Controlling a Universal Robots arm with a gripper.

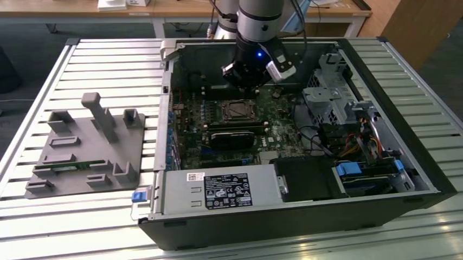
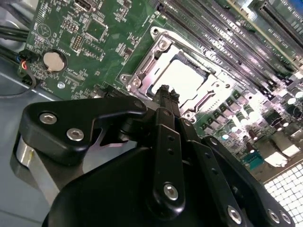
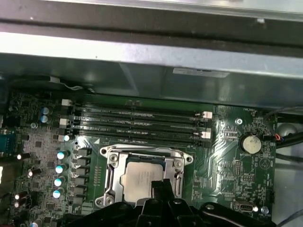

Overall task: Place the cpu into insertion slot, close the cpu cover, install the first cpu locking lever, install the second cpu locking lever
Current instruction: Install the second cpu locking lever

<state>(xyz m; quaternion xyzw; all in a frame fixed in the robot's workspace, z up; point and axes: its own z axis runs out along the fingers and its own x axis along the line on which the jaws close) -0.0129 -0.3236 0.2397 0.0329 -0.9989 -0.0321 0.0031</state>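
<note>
The open computer case (image 1: 289, 222) is lying on its side, with the arm reaching down into it. The green circuit board (image 3: 227, 156) is facing up, memory slots (image 3: 137, 120) running along its far side. The gripper (image 2: 164, 91) is hanging over it, fingers looking pressed together with nothing pinched. Its tip is right above the cpu and its cover (image 2: 142, 71); contact I can't call. The cover is lying flat, framing the cpu (image 2: 182, 78), which is resting in the insertion slot (image 1: 237, 111).
</note>
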